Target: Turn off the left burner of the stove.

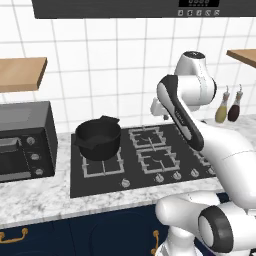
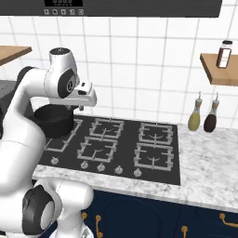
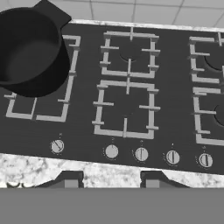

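Stove below raised gripper

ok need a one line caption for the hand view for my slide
Hand camera looking down on the stove: black pot on the left burner, five silver knobs along the front edge.

the stove is a flat black glass cooktop set in the marble counter, with grey grates and five round silver knobs along its front edge. the left burner, a square grey grate at nine o'clock, carries a black pot.
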